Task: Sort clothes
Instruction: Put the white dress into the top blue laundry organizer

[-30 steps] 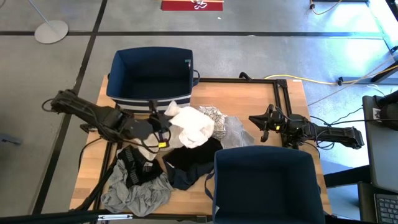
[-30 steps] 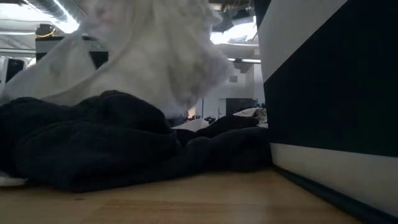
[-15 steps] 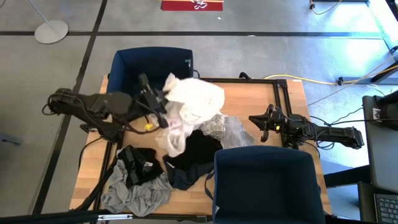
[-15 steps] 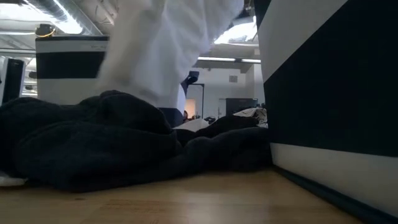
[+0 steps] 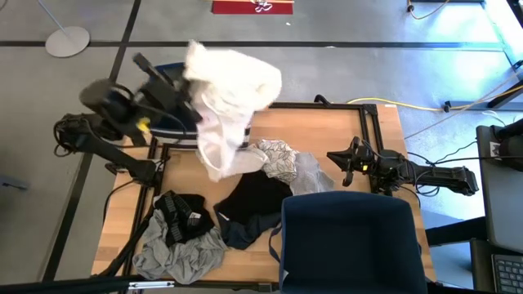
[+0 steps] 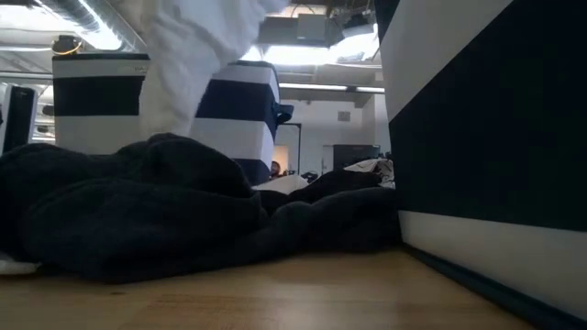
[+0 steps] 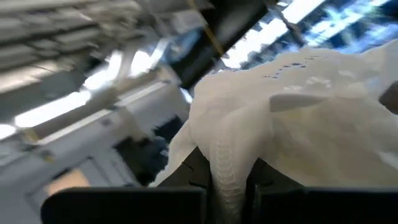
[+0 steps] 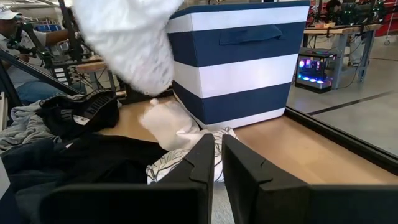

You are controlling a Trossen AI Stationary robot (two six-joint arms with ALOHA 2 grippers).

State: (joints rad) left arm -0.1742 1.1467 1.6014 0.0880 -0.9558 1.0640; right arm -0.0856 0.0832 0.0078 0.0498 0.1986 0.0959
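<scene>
My left gripper [image 5: 191,104] is raised high over the far navy-and-white bin [image 5: 167,124] and is shut on a white garment [image 5: 233,82]. The garment hangs down in a long tail [image 5: 216,159] toward the table; the tail also shows in the low view [image 6: 188,73]. On the table lie a black garment [image 5: 257,200], a white patterned one [image 5: 279,157], a pale grey one [image 5: 312,173], a black striped one [image 5: 181,216], a grey one [image 5: 176,255] and a navy one [image 5: 241,234]. My right gripper [image 8: 217,163] is shut and empty at the table's right. My left gripper pinches a bunched, ribbed fold of the white garment [image 7: 225,169] between its two fingers. The rest of the cloth billows out beyond the fingers and hangs slack below them. Its lowest end [image 8: 166,124] hangs above the table beside the far bin.
A second navy bin [image 5: 351,241] stands at the table's near right edge and fills the right of the low view [image 6: 486,137]. The clothes pile covers the table's middle and near left. A person [image 8: 18,37] sits beyond the table.
My left gripper has risen and swung toward the table's far left corner, over the far bin, with the white garment. The garment has been pulled up off the pile and stretched out; only its tail is still near the table.
</scene>
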